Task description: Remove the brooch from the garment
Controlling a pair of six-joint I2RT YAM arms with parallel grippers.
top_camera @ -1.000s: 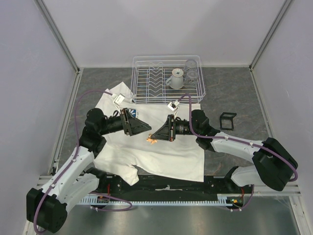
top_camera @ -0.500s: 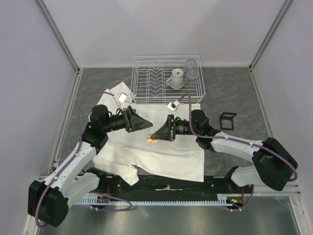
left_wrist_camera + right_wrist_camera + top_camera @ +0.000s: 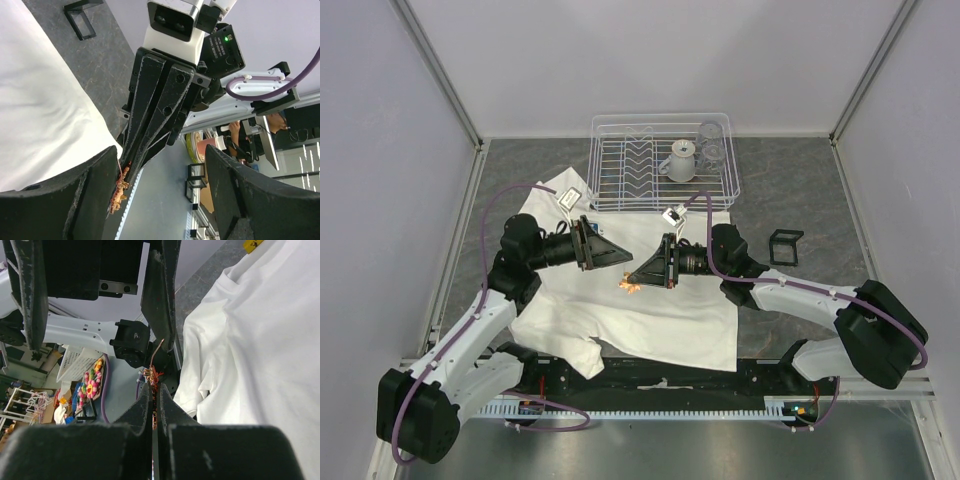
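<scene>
The garment (image 3: 650,315) is a white T-shirt spread on the table between the arms; it also shows in the left wrist view (image 3: 40,115) and the right wrist view (image 3: 260,340). My right gripper (image 3: 638,280) is shut on the brooch (image 3: 630,287), a tiny orange-red pin with a thin wire. It holds the brooch high above the shirt's middle, with the brooch (image 3: 154,374) sticking out past the closed tips (image 3: 155,387). My left gripper (image 3: 618,258) is open and empty, facing the right one, its tips (image 3: 160,155) close to the brooch (image 3: 120,187).
A white wire dish rack (image 3: 660,160) stands at the back on the shirt's far edge, holding a white jug (image 3: 682,160) and a clear glass (image 3: 712,150). A small black frame (image 3: 785,245) stands on the table to the right. Pale walls close in the table.
My left gripper has shifted slightly back and away from the near edge, staying open. My right gripper has held still with the brooch in it.
</scene>
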